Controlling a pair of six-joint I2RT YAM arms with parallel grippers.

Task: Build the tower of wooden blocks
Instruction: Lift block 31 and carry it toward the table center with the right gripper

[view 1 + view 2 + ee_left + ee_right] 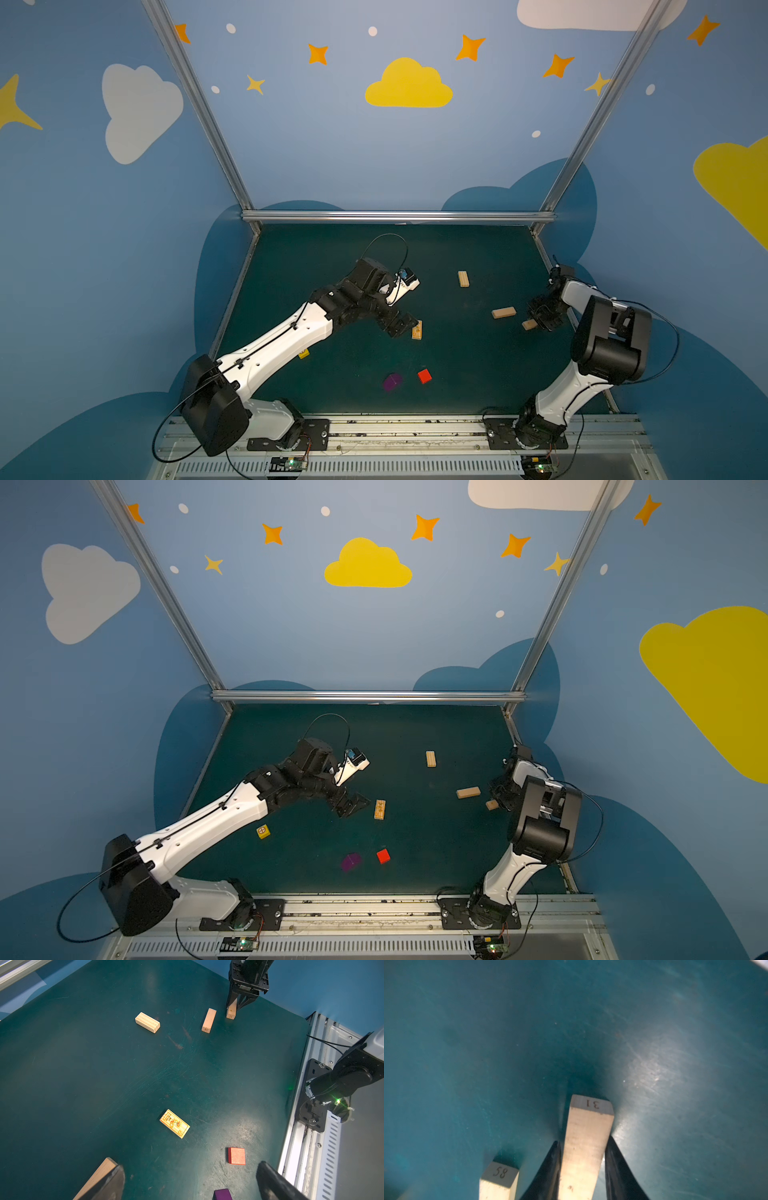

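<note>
One plank [588,1122] in R end effector [583,1140] pinch, long axis along fingers [550,1167]; L end effector [190,1166] spread.

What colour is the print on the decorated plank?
Orange, on the plank; clearest in the left wrist view.
</note>
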